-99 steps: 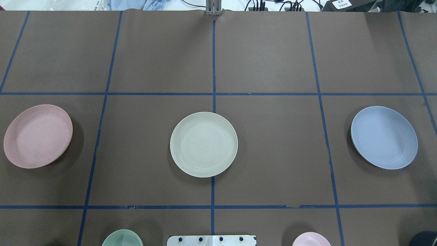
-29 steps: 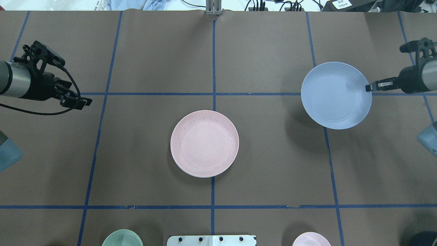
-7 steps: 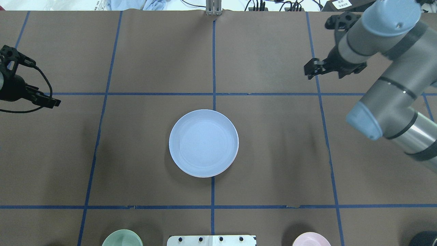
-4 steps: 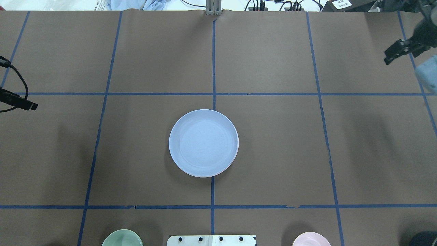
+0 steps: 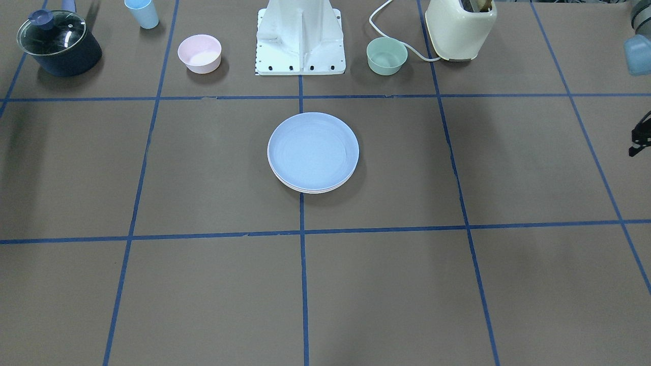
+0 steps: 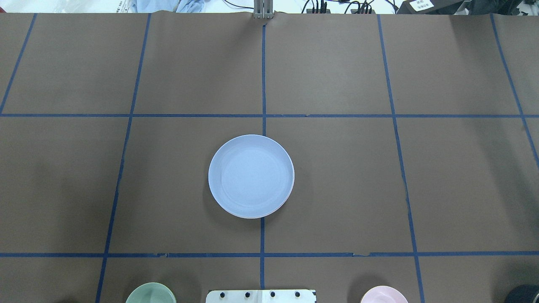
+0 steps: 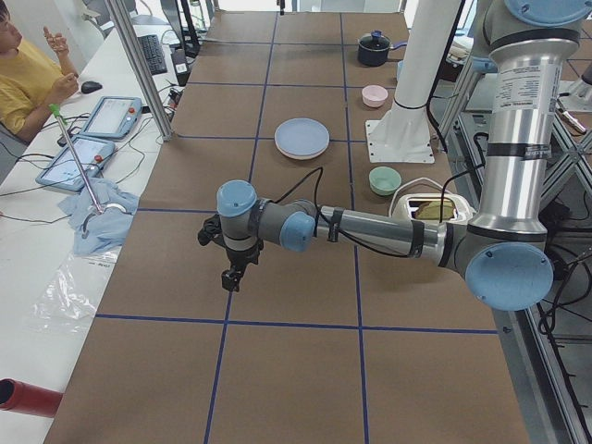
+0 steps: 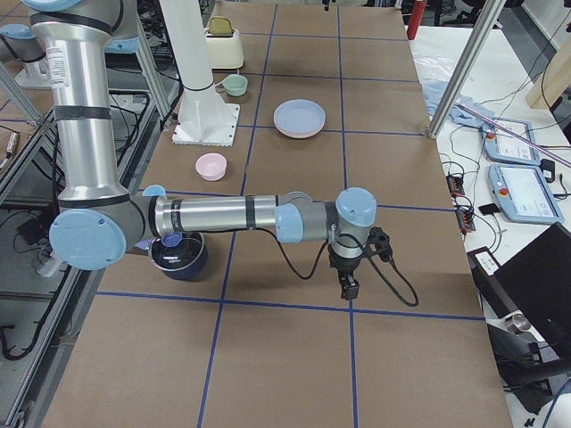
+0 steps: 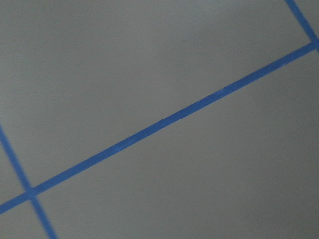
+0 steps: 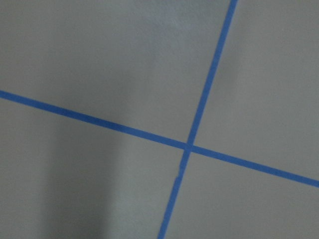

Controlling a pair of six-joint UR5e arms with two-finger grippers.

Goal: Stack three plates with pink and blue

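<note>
Blue plate lies topmost; label text seems unreadably small.

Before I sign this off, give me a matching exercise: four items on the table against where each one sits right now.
Things:
1. blue plate
2. pink bowl
3. green bowl
4. dark blue pot

Places:
A. next to the toaster
B. far out on the robot's right, glass lid on
C. mid-table, topping the plate stack
D. beside the robot's base, on the robot's own right

Pairs: 1-C, 2-D, 3-A, 4-B.
</note>
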